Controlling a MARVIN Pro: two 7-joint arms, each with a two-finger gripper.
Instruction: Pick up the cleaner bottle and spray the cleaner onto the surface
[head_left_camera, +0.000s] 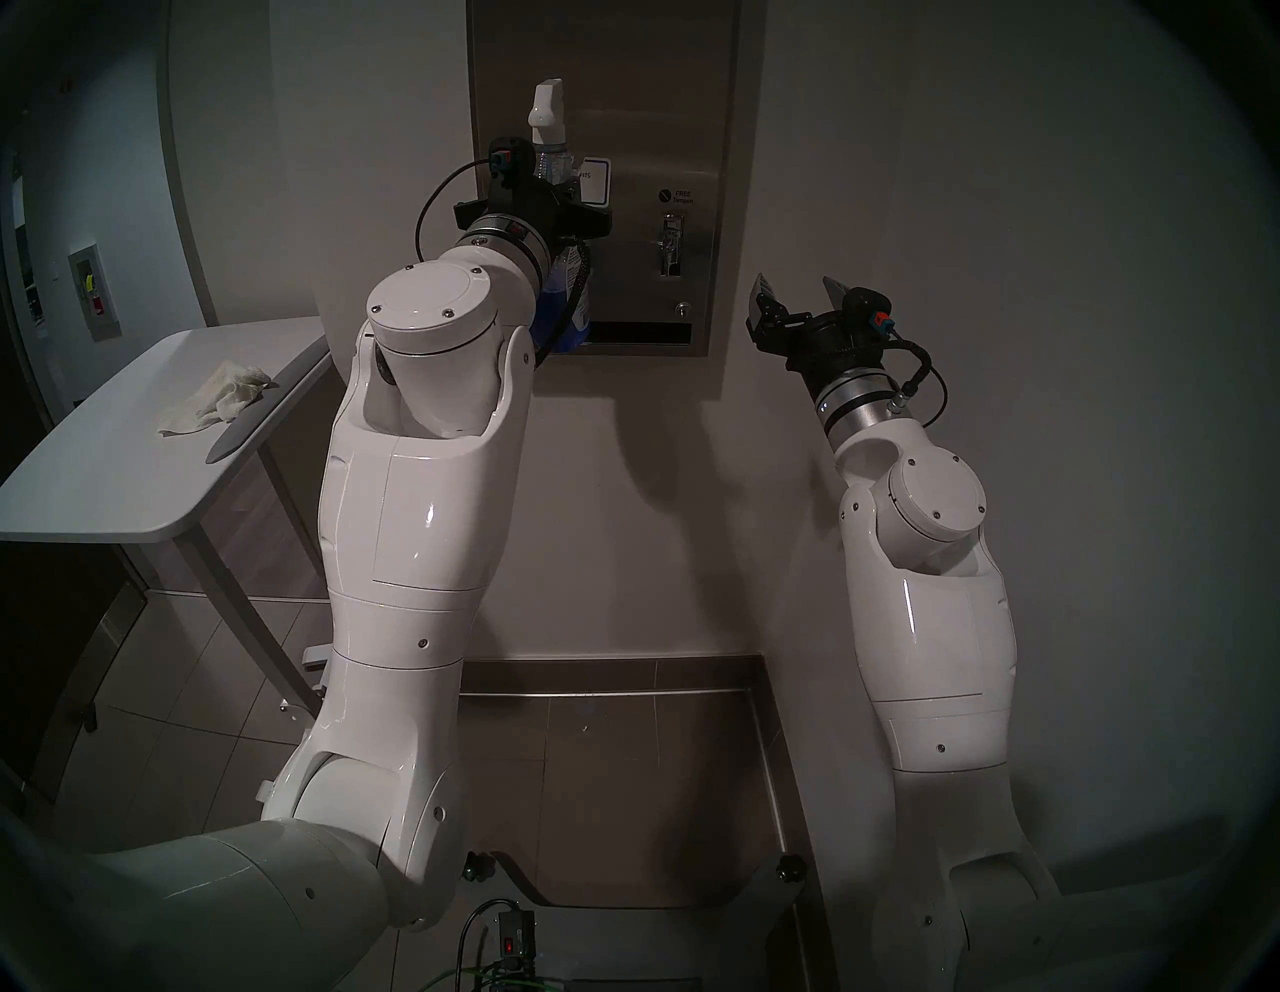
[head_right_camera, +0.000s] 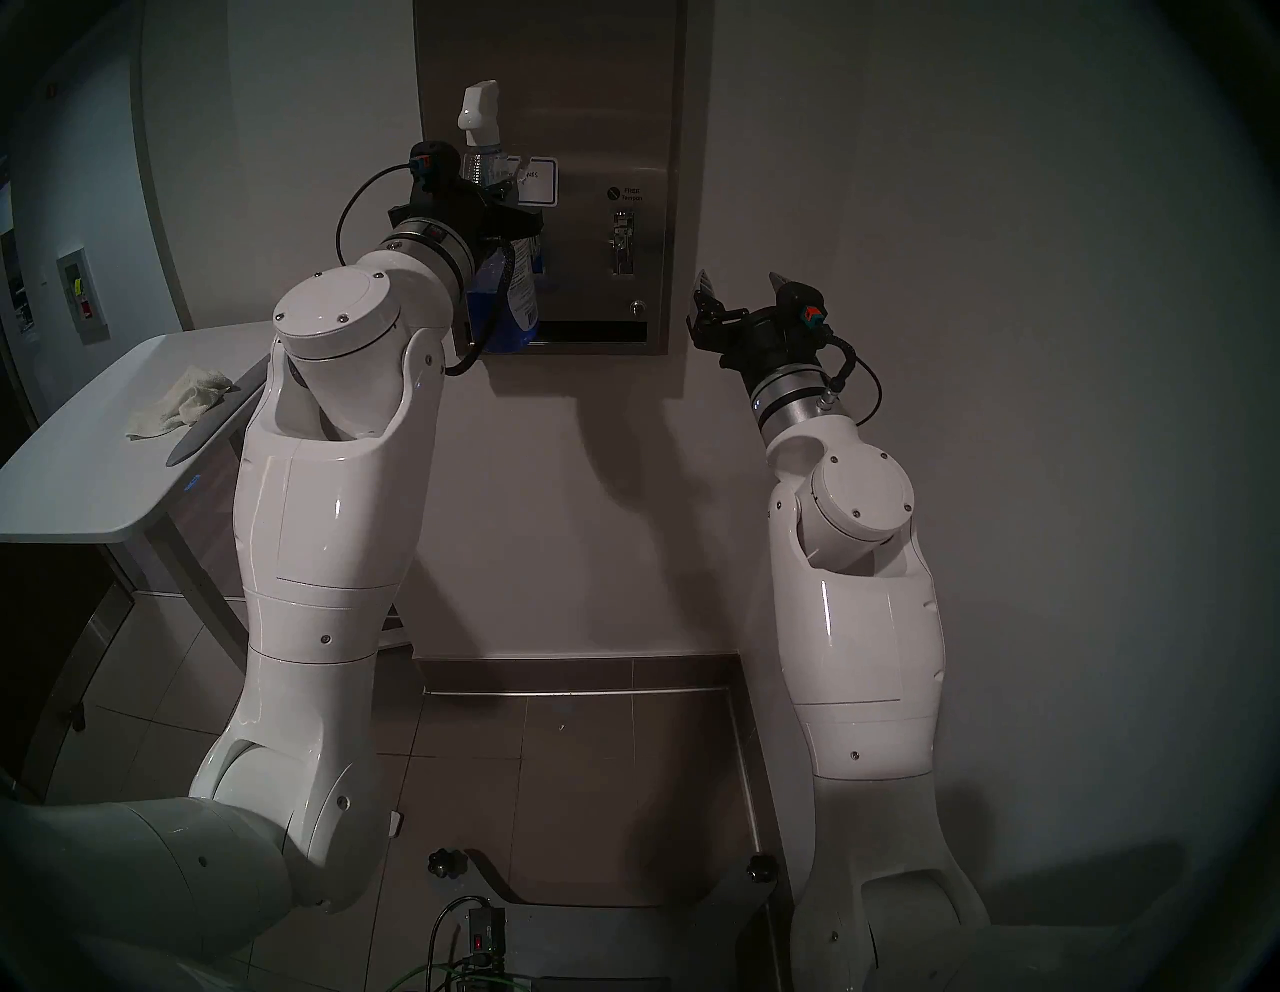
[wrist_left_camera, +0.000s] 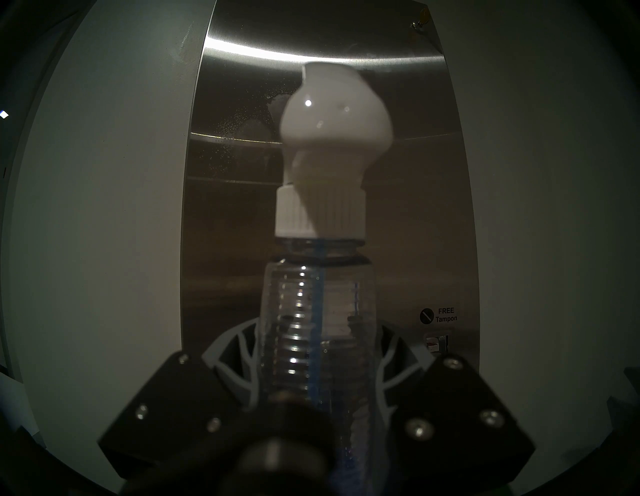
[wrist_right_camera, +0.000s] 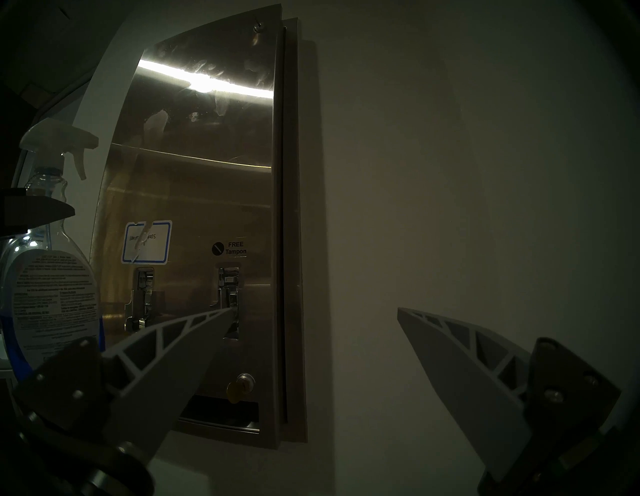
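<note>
My left gripper (head_left_camera: 557, 190) is shut on the ribbed neck of the cleaner bottle (head_left_camera: 547, 111), holding it upright just in front of the left half of the surface, a brushed steel wall dispenser (head_left_camera: 665, 138). The bottle is clear, with a white spray head, blue liquid low down and a printed label (wrist_right_camera: 52, 287). In the left wrist view the spray head (wrist_left_camera: 332, 138) faces the steel (wrist_left_camera: 225, 207), which shows pale wet smears (wrist_left_camera: 252, 128). My right gripper (head_left_camera: 796, 291) stands open and empty beside the dispenser's lower right corner, fingers (wrist_right_camera: 450, 363) toward the wall.
A white table (head_left_camera: 104, 485) stands at the left with a crumpled white cloth (head_left_camera: 215, 398) on it. The dispenser carries a blue-bordered label (wrist_right_camera: 147, 242), a "FREE Tampon" sticker (wrist_right_camera: 230, 248), two coin mechanisms and a bottom slot (wrist_right_camera: 221, 410). Tiled floor lies below.
</note>
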